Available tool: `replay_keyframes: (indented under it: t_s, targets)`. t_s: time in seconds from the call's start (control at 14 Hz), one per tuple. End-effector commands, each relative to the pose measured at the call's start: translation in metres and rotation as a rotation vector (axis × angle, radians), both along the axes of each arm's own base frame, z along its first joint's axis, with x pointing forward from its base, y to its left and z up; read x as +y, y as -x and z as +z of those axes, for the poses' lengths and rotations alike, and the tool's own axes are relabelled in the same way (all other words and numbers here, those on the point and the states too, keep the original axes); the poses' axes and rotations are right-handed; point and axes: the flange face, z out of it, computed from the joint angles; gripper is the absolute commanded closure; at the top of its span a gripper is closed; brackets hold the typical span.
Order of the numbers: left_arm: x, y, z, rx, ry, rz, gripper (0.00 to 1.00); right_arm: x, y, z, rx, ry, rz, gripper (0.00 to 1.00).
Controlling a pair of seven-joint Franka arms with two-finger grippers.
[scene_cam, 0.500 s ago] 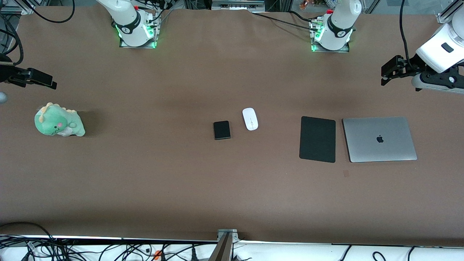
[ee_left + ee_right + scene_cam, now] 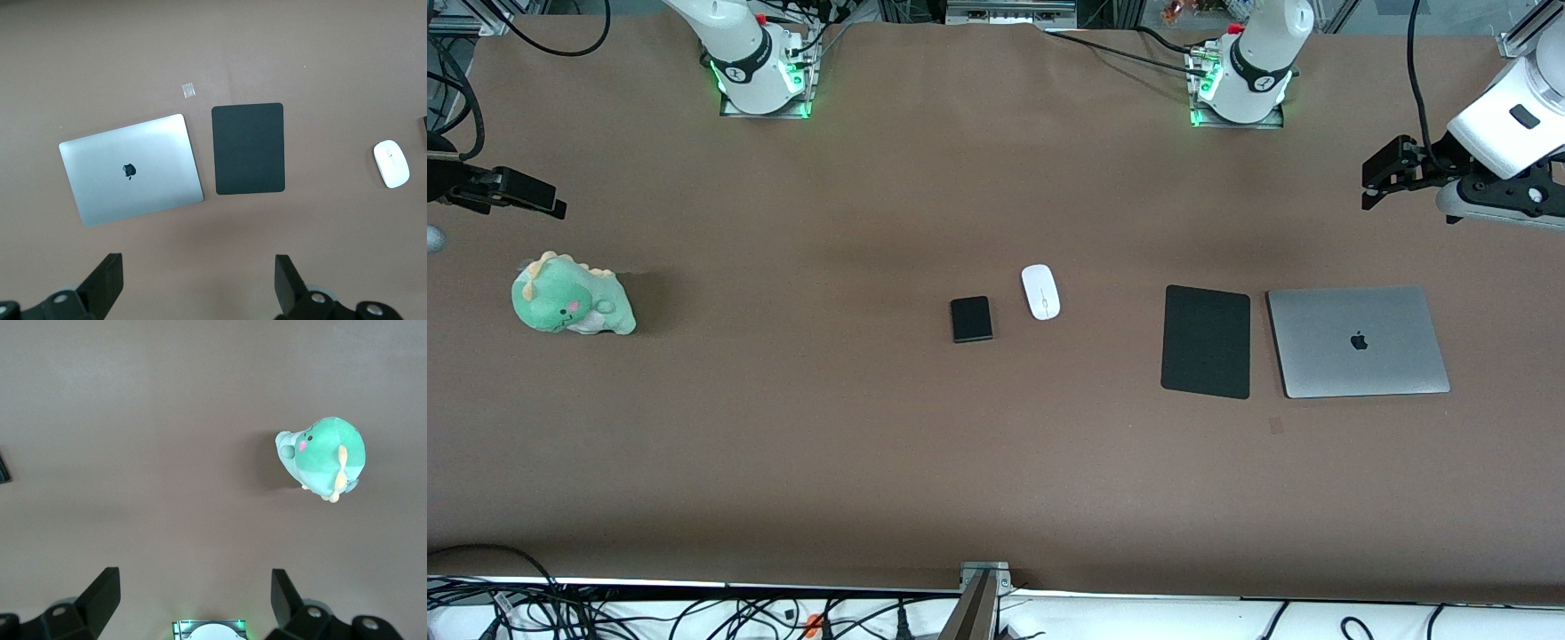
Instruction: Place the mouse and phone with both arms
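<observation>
Both claws were held wide apart and empty: the left claw point(image 2: 1376, 184) at upper right, the right claw point(image 2: 534, 197) at upper left.

Both arms point(image 2: 1254, 62) are white, smooth-shelled units with dark joint bands, each mounted on a metal base plate lit by green lamps. Black cables run from the bases and loop along the links; a red fitting shows near one base. The left gripper point(image 2: 1383, 178) and right gripper point(image 2: 520, 191) are black. In the wrist views, black angular fingers point(image 2: 103, 283) sit on black bodies with round silver screw heads.
</observation>
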Motion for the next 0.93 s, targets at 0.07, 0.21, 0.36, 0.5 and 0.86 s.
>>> replay_keyframes:
  t_s: [0.07, 0.21, 0.36, 0.5, 0.86]
  targets:
    - [0.0, -0.001, 0.006, 0.01, -0.013, -0.003, 0.0, 0.001, 0.0, 0.006, 0.002, -0.015, 0.011, 0.0]
    - [-0.002, -0.001, 0.005, 0.02, -0.011, -0.005, 0.0, 0.001, 0.0, 0.005, 0.003, -0.014, 0.012, 0.0]
    - [-0.003, 0.001, -0.001, 0.049, -0.009, -0.007, 0.0, 0.002, 0.0, 0.005, 0.003, -0.016, 0.014, 0.0]
    - [-0.007, -0.001, -0.009, 0.077, -0.008, -0.015, 0.0, 0.002, 0.0, 0.005, 0.005, -0.016, 0.014, 0.0]
    - [-0.006, -0.022, -0.071, 0.208, -0.001, -0.032, 0.0, 0.004, -0.002, 0.001, 0.016, -0.014, 0.017, 0.0]
